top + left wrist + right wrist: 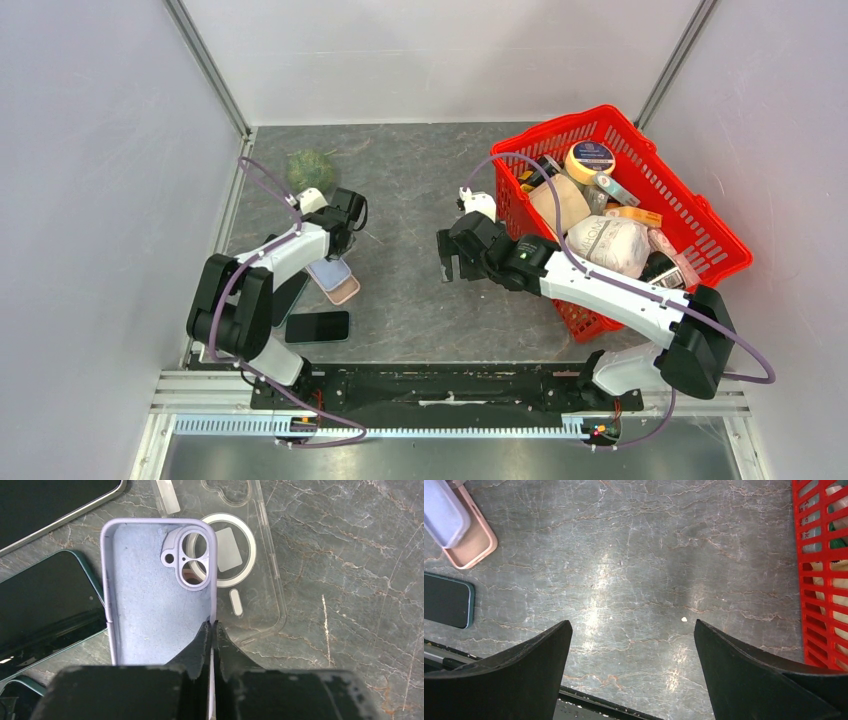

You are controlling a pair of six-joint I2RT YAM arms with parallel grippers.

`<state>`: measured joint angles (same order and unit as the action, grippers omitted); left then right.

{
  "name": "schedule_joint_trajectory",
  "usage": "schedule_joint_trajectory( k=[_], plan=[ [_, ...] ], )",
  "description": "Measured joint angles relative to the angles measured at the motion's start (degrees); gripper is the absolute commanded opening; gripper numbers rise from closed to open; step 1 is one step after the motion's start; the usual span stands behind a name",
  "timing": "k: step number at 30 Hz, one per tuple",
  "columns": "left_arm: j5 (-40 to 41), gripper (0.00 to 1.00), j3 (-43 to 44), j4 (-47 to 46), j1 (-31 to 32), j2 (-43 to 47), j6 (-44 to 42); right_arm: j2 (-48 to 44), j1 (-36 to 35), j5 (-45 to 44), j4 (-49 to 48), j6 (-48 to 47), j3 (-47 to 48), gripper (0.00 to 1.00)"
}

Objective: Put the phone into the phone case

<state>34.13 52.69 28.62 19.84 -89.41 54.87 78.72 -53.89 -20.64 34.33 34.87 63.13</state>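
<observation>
My left gripper (212, 626) is shut on the right side wall of a lavender phone case (155, 590), which faces open side up with its camera hole far from me. In the top view the case (328, 272) sits just below that gripper (338, 250) and overlaps a pink case (346, 291). A clear case with a white ring (240, 555) lies flat beside it. A dark phone (317, 326) lies screen up near the front edge. Dark phones (45, 605) lie left of the case. My right gripper (452, 268) is open and empty over bare table (633, 622).
A red basket (573, 120) full of groceries stands at the right, close to my right arm; its wall shows in the right wrist view (819, 580). A green round object (311, 170) sits at the back left. Another phone (50, 505) lies far left.
</observation>
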Motion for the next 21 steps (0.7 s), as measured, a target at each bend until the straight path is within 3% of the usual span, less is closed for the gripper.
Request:
schedule_joint_trajectory(
  k=[10,15,21],
  plan=[
    [-1.5,0.02,0.0,2.4,3.1,5.8,-1.2,0.0,0.0,-1.6,0.1,0.0,0.0,0.99],
    [-1.9,0.02,1.0,4.5,10.5,9.2,-1.0,0.0,0.0,-3.9,1.1,0.0,0.0,0.99],
    [-3.9,0.02,5.5,5.4,21.2,5.8,0.9,-0.2,0.2,-5.7,1.8,0.6,-0.5,0.99]
  ],
)
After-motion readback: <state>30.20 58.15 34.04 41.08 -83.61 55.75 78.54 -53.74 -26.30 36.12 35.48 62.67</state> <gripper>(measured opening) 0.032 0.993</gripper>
